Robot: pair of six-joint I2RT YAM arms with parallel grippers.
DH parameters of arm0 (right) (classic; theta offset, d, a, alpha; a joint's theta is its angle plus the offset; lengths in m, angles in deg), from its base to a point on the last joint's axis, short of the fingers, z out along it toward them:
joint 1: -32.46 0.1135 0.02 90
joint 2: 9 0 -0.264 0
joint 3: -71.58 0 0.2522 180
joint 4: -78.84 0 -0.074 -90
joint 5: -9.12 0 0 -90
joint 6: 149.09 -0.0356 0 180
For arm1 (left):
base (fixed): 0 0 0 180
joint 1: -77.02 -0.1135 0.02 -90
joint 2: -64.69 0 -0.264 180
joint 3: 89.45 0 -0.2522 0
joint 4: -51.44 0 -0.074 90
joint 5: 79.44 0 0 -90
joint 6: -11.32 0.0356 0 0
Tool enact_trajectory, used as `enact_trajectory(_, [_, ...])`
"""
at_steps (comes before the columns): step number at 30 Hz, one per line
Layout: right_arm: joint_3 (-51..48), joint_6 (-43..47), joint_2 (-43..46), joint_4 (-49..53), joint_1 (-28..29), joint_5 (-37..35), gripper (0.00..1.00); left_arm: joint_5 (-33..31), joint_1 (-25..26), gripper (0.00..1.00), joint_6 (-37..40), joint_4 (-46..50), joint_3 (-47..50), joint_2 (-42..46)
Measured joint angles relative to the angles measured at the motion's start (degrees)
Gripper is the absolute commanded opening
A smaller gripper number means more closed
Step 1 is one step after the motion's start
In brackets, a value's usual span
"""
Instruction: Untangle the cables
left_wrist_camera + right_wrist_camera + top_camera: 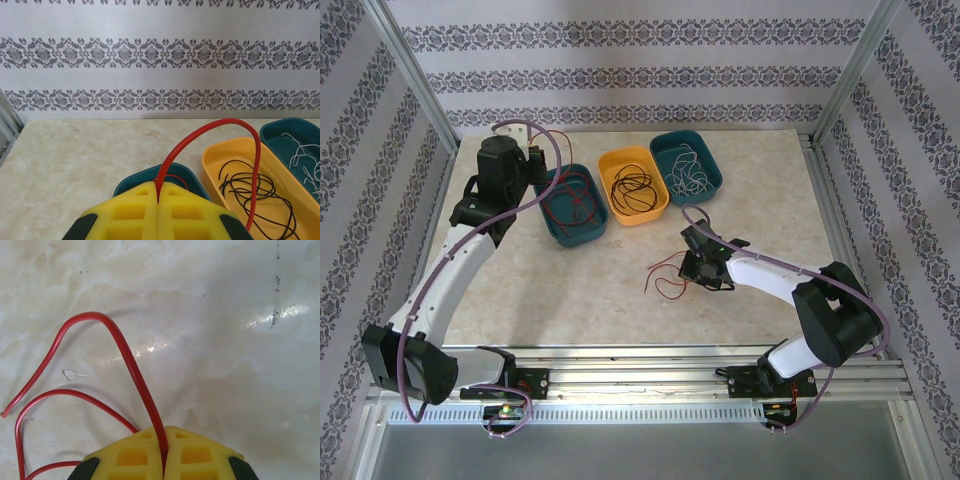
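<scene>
Noted left jaws shut on red cable, arching up ahead and down to their right. Noted right jaws pinching second red cable, looped ahead-left across the counter.

table: marble-look, smooth, glossy sheen
trays: smooth plastic, slight shine
cables: smooth, glossy red sheath
pads: yellow, matt, foam-like
frame: brushed metal
walls: matt patterned covering
</scene>
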Motion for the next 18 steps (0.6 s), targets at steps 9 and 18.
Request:
enact_trajectory(9, [0.00, 0.00, -0.07, 0.57, 0.00, -0.17, 0.02, 2.86, -1.79, 0.00, 0.11, -2.16, -1.53, -7.26])
enact_trajectory(18, [0.07, 0.00, -0.68, 0.57, 0.00, -0.17, 0.02, 4.55, -2.80, 0.00, -2.84, -0.04, -4.24, -16.48])
